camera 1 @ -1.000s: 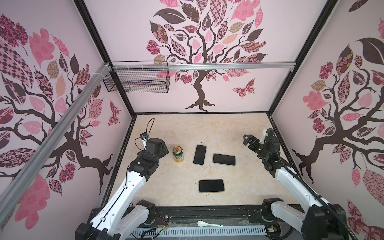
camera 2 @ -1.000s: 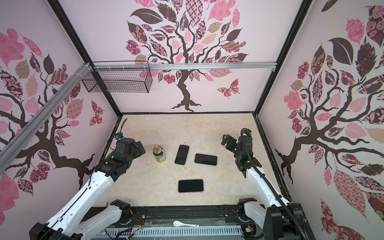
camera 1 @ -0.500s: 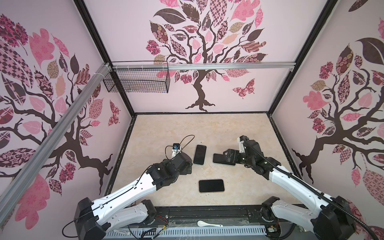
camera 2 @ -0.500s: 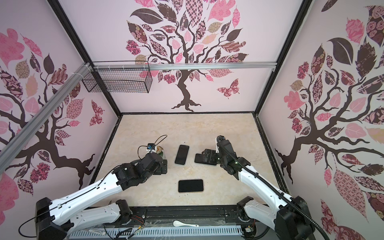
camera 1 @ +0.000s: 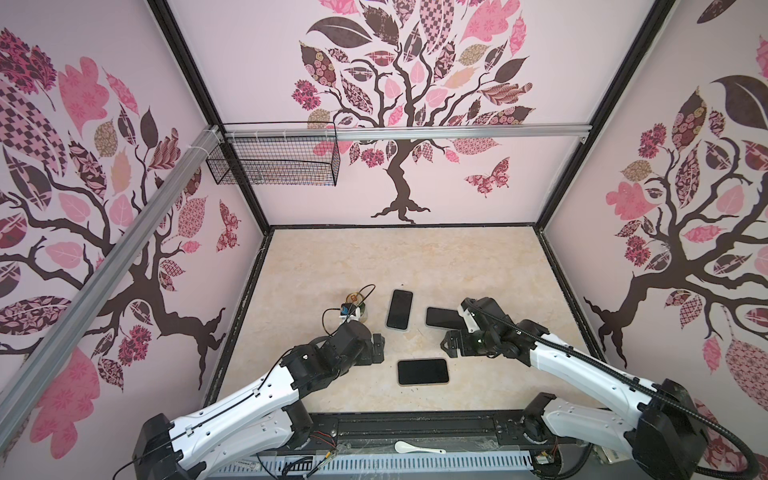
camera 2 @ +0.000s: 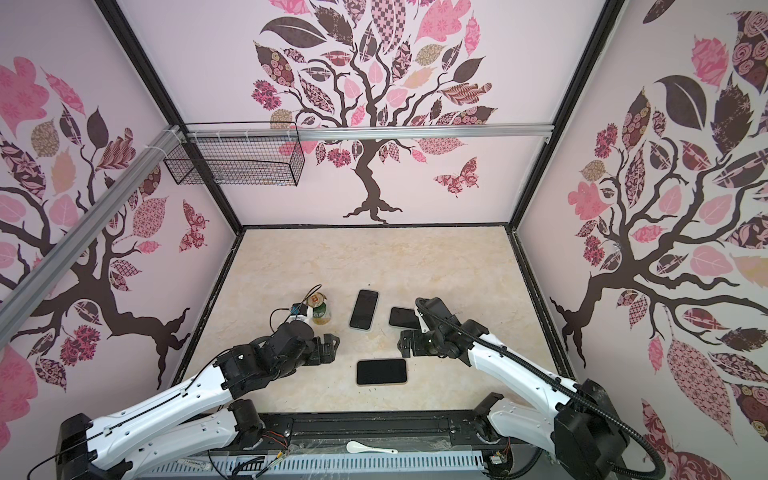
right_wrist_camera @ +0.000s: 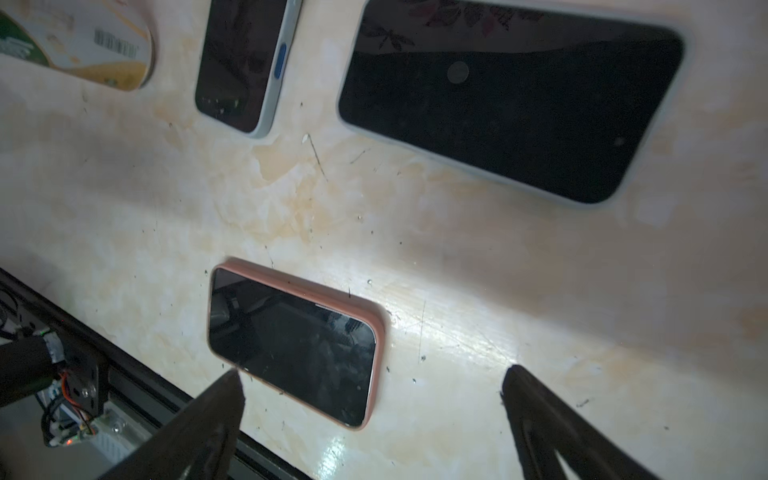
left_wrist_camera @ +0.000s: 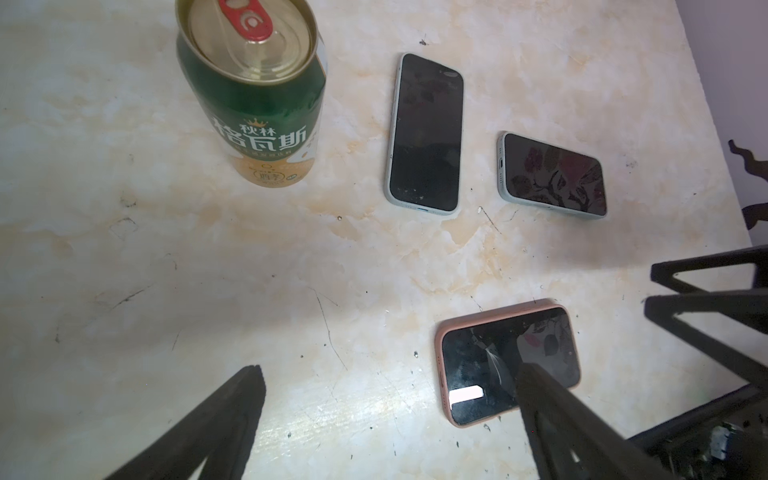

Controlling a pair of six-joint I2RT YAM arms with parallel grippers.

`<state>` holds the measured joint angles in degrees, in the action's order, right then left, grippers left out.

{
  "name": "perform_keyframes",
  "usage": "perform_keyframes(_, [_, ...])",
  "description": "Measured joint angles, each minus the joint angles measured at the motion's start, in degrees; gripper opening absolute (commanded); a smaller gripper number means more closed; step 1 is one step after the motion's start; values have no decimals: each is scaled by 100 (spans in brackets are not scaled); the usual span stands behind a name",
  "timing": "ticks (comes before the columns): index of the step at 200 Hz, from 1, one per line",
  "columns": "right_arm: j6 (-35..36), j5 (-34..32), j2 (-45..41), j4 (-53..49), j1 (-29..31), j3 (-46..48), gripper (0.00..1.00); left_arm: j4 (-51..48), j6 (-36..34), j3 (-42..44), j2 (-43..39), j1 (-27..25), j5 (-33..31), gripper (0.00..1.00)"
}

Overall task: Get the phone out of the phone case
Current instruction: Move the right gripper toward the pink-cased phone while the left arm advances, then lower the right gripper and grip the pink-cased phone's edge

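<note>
A phone in a pink case [camera 1: 423, 372] [camera 2: 381, 372] lies screen up near the table's front edge. My left gripper [camera 1: 376, 349] [camera 2: 330, 347] hangs open just left of it. In the left wrist view one finger overlaps the pink-cased phone [left_wrist_camera: 498, 361] and nothing sits between the jaws of the left gripper [left_wrist_camera: 390, 374]. My right gripper [camera 1: 451, 347] [camera 2: 405, 345] stands open just right of and behind the phone. In the right wrist view the pink-cased phone [right_wrist_camera: 291, 340] lies ahead of the open right gripper [right_wrist_camera: 372, 376], untouched.
Two more phones in pale cases lie behind: one lengthwise [camera 1: 400, 309] [left_wrist_camera: 426, 133], one crosswise [camera 1: 442, 318] [right_wrist_camera: 511, 99] partly under the right arm. A green can [camera 2: 320, 309] [left_wrist_camera: 253, 95] stands at their left. A white spoon [camera 1: 417, 448] lies on the front rail.
Both arms have swung in from the table's sides toward the front middle and come down on either side of the pink-cased phone. Both grippers stayed open; the phones have not moved.
</note>
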<state>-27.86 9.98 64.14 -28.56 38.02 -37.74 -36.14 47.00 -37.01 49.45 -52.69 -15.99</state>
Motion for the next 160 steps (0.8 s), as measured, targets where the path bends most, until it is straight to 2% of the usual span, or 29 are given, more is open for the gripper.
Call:
perform_keyframes(23, [249, -55, 315, -2, 570, -59, 100, 59, 107, 90, -254, 310, 201, 98])
perform_keyframes(62, [623, -186, 1202, -28, 1451, -527, 99, 2, 142, 350, -1058, 1300, 645, 98])
perform_keyframes(98, [763, -328, 1904, 57, 1482, -970, 99, -170, 146, 437, -1582, 1945, 1021, 98])
perform_keyframes(160, [1023, -420, 2691, 33, 1478, -1537, 100, -483, 140, 446, -1711, 1998, 1176, 98])
